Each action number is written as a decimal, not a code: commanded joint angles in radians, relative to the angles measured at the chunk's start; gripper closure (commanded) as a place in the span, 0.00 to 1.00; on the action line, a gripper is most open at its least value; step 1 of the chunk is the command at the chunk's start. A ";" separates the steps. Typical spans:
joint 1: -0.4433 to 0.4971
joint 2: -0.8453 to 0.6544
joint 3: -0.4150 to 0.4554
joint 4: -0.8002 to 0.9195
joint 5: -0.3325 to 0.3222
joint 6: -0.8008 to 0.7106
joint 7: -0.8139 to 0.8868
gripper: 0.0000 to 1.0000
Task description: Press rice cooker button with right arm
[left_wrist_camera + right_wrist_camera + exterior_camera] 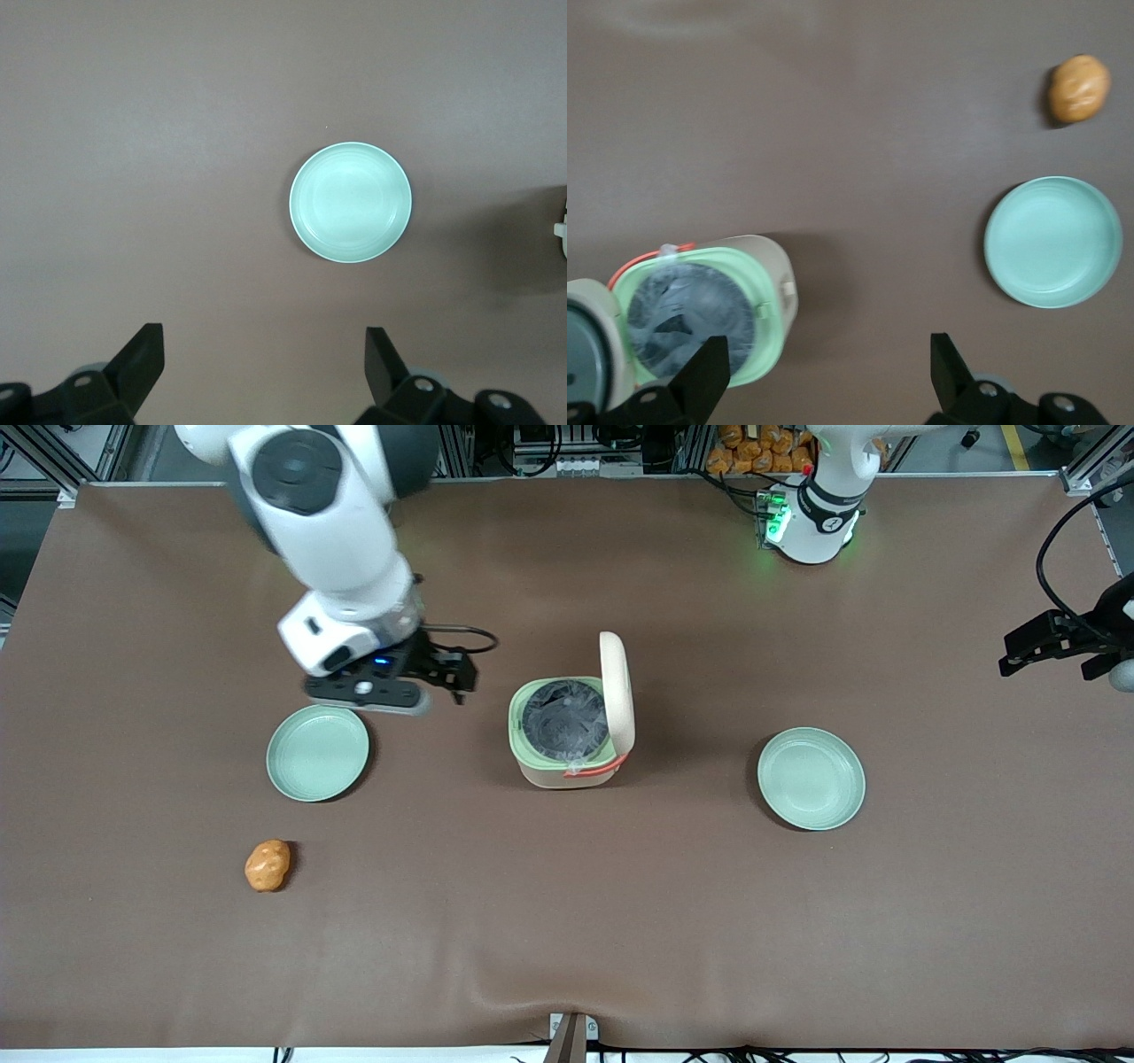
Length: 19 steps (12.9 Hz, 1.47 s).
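Observation:
The rice cooker (567,735) stands near the table's middle with its cream lid (617,691) raised upright, so the grey inner pot (563,719) and pale green rim show. Its coral handle (595,769) lies on the side nearer the front camera. The button does not show in any view. The right arm (323,522) reaches in, and its black gripper (454,677) hangs above the table beside the cooker, toward the working arm's end, apart from it. In the right wrist view the gripper (828,372) is open and empty, with the cooker (700,314) by one finger.
A green plate (317,753) lies just under the gripper's wrist and also shows in the right wrist view (1052,241). An orange lumpy food piece (267,865) lies nearer the front camera. A second green plate (811,778) lies toward the parked arm's end.

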 commanded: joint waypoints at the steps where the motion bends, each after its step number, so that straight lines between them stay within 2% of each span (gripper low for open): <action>1: -0.087 -0.070 0.015 -0.012 -0.005 -0.071 -0.113 0.00; 11: -0.366 -0.150 0.015 -0.003 0.016 -0.221 -0.502 0.00; 15: -0.449 -0.160 0.015 -0.003 0.018 -0.249 -0.593 0.00; 19: -0.475 -0.222 0.015 -0.008 0.016 -0.317 -0.605 0.00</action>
